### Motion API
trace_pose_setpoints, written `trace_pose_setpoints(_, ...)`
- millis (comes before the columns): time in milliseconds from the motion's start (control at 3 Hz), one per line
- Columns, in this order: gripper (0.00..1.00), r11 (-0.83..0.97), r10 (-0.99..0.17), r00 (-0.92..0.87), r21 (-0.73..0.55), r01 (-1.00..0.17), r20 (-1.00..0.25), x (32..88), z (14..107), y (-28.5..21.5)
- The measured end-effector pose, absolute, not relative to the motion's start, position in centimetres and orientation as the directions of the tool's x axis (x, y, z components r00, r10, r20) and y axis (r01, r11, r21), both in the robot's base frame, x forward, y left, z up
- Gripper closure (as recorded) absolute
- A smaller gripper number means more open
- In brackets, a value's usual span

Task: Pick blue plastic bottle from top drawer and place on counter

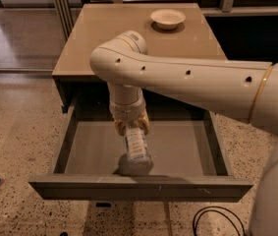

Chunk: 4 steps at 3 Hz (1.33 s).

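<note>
Tool (132, 129) grips blue plastic bottle (136, 149); tilted over top drawer (185, 149)

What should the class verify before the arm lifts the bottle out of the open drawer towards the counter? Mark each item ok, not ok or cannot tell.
1. Gripper closed around the blue plastic bottle, inside the drawer: ok.
2. Bottle clear of the floor of the top drawer: cannot tell; its shadow lies right beneath it.
3. Drawer pulled out enough for a straight lift: ok.
4. Bare landing spot on the counter: ok; the white bowl sits near the far edge.
5. Bottle on the counter: not ok.
</note>
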<state>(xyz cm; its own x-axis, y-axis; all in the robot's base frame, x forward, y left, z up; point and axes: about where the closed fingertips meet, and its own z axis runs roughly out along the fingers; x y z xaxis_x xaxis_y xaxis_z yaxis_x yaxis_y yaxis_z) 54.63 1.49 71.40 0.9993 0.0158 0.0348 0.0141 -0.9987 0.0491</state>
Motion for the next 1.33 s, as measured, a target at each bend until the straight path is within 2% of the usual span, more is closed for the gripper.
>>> trace_pose_setpoints(333,1.00,-0.994,-0.013,0.993,0.110,-0.026,0.120,53.7,78.5,-0.3)
trace_pose_setpoints(667,1.00,-0.985,-0.045,0.984,0.157,-0.073,0.172,56.2,82.6,-1.0)
trace_pose_setpoints(1000,1.00,-0.982,-0.066,0.976,0.159,-0.100,0.207,61.6,84.5,-0.2)
trace_pose_setpoints(1333,1.00,-0.983,-0.117,0.959,0.107,-0.149,0.258,66.8,86.5,0.6)
